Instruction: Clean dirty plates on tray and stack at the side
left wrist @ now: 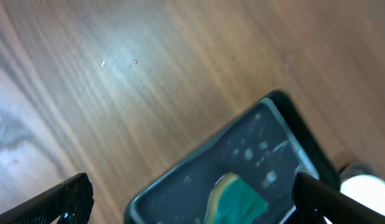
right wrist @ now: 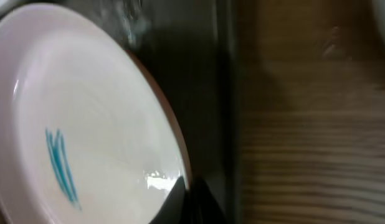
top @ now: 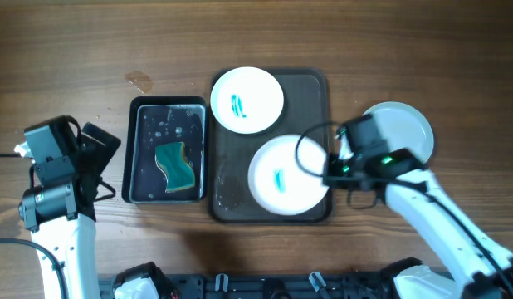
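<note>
The dark brown tray (top: 311, 90) holds two white plates. The far plate (top: 246, 100) and the near plate (top: 281, 176) each carry a teal-blue smear. A third plate (top: 407, 129), plain white, lies on the table to the right of the tray, partly hidden by my right arm. My right gripper (top: 329, 170) is shut beside the near plate's right rim. The right wrist view shows the fingers (right wrist: 189, 200) close to the rim of that plate (right wrist: 86, 124). My left gripper (top: 107, 162) is open and empty to the left of the small black tray; its fingers (left wrist: 192, 205) are spread wide.
A small black tray (top: 140, 149) with water drops and a green sponge (top: 175, 164) stands left of the brown tray. It also shows in the left wrist view (left wrist: 255, 134) with the sponge (left wrist: 239, 199). A small stain (top: 140, 81) marks the wood.
</note>
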Action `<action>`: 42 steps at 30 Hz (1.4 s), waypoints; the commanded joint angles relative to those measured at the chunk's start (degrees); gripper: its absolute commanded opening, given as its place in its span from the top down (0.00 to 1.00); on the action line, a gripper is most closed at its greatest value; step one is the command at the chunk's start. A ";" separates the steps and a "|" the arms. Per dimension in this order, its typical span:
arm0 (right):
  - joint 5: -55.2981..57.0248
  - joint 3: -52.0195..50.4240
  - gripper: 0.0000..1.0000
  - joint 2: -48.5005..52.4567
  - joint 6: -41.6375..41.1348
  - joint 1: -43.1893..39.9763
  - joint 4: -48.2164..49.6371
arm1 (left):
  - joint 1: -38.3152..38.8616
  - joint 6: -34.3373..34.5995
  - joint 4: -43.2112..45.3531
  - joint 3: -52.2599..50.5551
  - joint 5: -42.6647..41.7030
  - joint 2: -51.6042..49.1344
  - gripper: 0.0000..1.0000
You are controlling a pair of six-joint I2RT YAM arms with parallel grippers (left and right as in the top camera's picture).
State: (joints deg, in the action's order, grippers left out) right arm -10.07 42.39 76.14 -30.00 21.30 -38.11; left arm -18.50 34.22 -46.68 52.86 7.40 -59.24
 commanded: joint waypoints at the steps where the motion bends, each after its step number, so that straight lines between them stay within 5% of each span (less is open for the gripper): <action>1: 3.82 -3.21 0.96 2.19 -7.48 3.63 7.41 | -0.37 0.74 3.45 1.20 -0.46 0.37 0.00; 3: 5.86 -3.19 0.95 2.73 -6.67 3.80 9.16 | -0.37 1.03 3.21 1.20 -2.16 0.37 0.00; 6: 4.96 -1.70 0.61 2.45 1.77 3.80 8.85 | -0.37 1.11 0.70 1.20 -15.34 0.37 0.00; 11: 9.70 5.77 0.59 -3.04 8.98 3.80 -0.72 | 0.46 -6.43 -5.18 1.11 -31.15 -0.04 0.00; 13: 8.94 8.61 0.60 -7.13 10.51 3.80 -2.14 | 3.28 -12.26 -7.72 0.85 -29.79 -1.33 0.00; 18: 7.04 9.14 0.60 -13.29 8.33 3.80 -2.19 | 11.85 -12.59 -8.02 -1.33 -21.27 -6.62 0.00; 24: 6.32 9.01 0.59 -12.72 7.30 3.80 -4.37 | 22.05 -3.76 -6.45 -1.53 -7.72 -20.90 0.00; 27: 4.63 8.87 0.59 -11.41 7.30 3.80 -4.61 | 24.74 -3.69 -3.72 -1.53 -7.67 -27.61 0.10; 31: 2.69 8.87 0.59 -9.35 7.30 3.80 -4.87 | 25.42 -3.26 -1.33 -1.55 -7.50 -35.12 0.62; 33: 2.51 8.87 0.59 -8.72 7.28 3.80 -4.92 | 25.42 -3.28 0.13 -1.55 -7.52 -37.07 0.76; 34: 2.54 8.87 0.59 -8.50 7.28 3.82 -4.92 | 25.42 -3.28 0.66 -1.53 -7.52 -37.73 0.96; 38: 2.54 8.87 0.59 -8.41 6.88 3.82 -4.92 | 25.40 -3.82 -0.20 -1.07 -7.54 -37.29 0.96; 39: 2.54 8.87 0.59 -8.41 6.88 3.80 -4.92 | 25.40 -3.98 -1.16 -0.50 -7.54 -36.89 0.96; 40: 2.54 8.87 0.59 -8.41 6.88 3.82 -4.92 | 25.40 -3.98 -3.06 0.79 -7.69 -36.30 0.66; 41: 2.54 8.87 0.59 -8.41 6.88 3.80 -4.94 | 25.35 -4.46 -4.70 2.05 -7.78 -35.87 0.11; 42: 2.54 8.87 0.59 -8.41 6.88 3.80 -4.96 | 25.35 -5.11 -5.75 2.91 -7.82 -35.50 0.00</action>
State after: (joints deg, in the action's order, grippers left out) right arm -6.44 50.83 67.29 -22.48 24.88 -42.89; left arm 6.76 30.30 -49.28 52.82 -1.54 -95.22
